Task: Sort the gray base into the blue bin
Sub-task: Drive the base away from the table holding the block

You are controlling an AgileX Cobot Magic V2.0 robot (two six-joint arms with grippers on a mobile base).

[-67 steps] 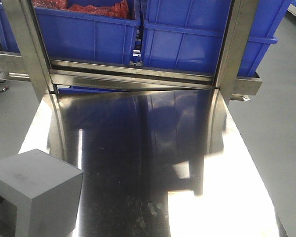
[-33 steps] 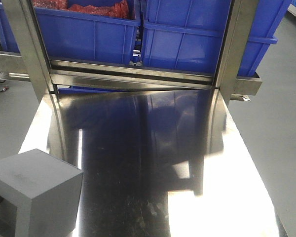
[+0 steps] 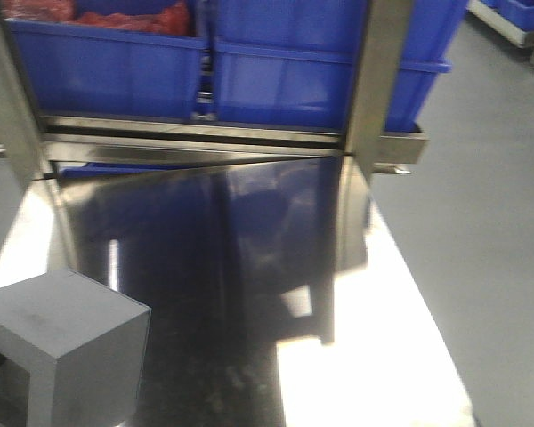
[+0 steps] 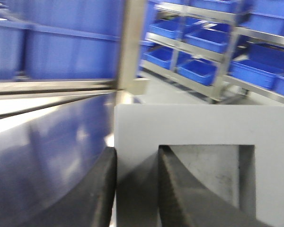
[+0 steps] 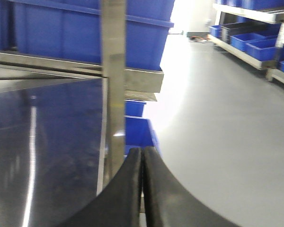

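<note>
The gray base fills the lower left corner of the front view, a matte gray block with a square recess on its near face. In the left wrist view my left gripper is shut on the gray base, one finger outside its wall and the other inside the recess. Two blue bins stand side by side on the rack at the far end: the left blue bin holds red stuff, and the inside of the right blue bin is hidden. My right gripper is shut with nothing in it, over the table's right edge.
A shiny steel table stretches toward the rack. Upright steel posts stand in front of the bins. Grey floor lies to the right. Shelves with more blue crates stand further off.
The rack, bins and posts have shifted left in the front view and the picture is blurred by motion. The gray base keeps its place in the lower left corner.
</note>
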